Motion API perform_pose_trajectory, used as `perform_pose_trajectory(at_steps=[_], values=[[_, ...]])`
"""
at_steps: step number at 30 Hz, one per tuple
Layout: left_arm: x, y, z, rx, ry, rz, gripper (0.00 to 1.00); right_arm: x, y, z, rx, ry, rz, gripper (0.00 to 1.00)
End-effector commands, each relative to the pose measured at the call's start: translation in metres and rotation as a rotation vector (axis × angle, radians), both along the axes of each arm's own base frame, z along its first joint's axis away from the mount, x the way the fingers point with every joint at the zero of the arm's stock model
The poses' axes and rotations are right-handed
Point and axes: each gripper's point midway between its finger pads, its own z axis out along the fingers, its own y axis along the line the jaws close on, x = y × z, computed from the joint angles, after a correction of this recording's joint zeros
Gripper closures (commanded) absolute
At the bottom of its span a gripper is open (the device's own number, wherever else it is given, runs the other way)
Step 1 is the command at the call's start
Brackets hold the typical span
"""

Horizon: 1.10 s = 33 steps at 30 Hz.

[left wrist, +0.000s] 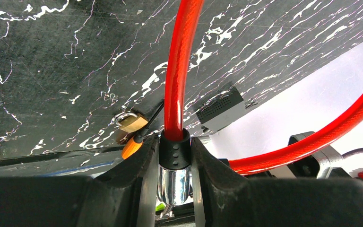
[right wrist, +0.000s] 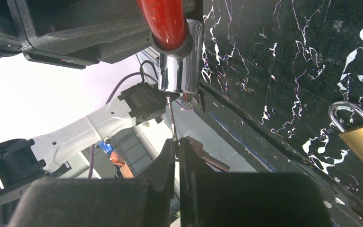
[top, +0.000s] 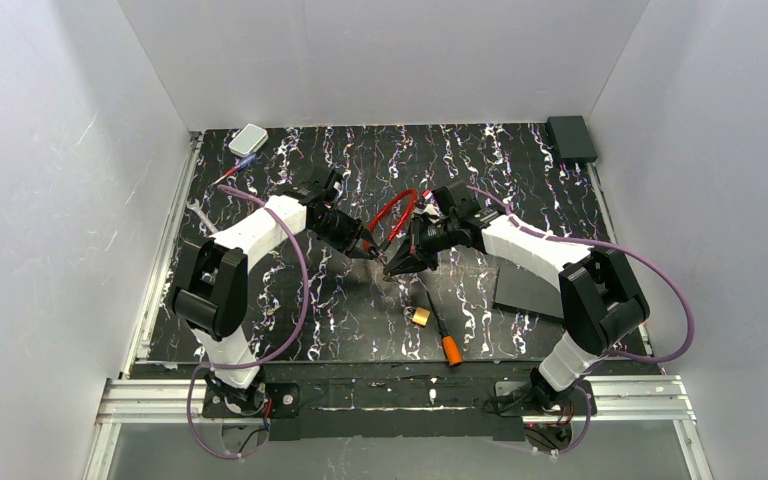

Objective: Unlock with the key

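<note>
Covering the workspace, the black marbled table (top: 360,320) is reached over by both arms, which meet above its middle. The red cable (top: 392,205) is looped up between them. Nearer the bases, an orange-handled screwdriver (top: 442,335) and a brass padlock (top: 421,317) are seen lying on the table, apart from both claws. The cable's chrome lock barrel (right wrist: 177,71) is gripped by the left claw (left wrist: 176,158), clenched around the black collar where cable meets barrel. The right claw (right wrist: 176,146) is pinched tight on the key (right wrist: 171,118), whose thin blade is pointed straight out from the fingertips toward the barrel's end face. Blade and barrel are lined up roughly along one axis. The tip is seen at the keyhole; how deep it sits cannot be told. A push and twist along that axis by the right arm is judged the coming move.
</note>
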Motion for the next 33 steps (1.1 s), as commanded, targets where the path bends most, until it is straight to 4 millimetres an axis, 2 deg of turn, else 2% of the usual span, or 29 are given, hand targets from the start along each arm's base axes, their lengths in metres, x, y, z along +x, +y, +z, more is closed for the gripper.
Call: perform_pose_trajectory(at_steps=[1,23,33], values=[[0.005,-0.005,0.017,-0.042,-0.049,-0.011,1.0,0.007,0.007,0.013,0.03,-0.042,0.012,0.99],[0.002,-0.004,0.017,-0.046,-0.044,-0.014,1.0,0.016,0.008,0.015,0.044,-0.064,0.001,0.99],[0.002,-0.005,0.016,-0.046,-0.042,-0.015,1.0,0.019,0.001,0.015,0.046,-0.059,-0.019,0.99]])
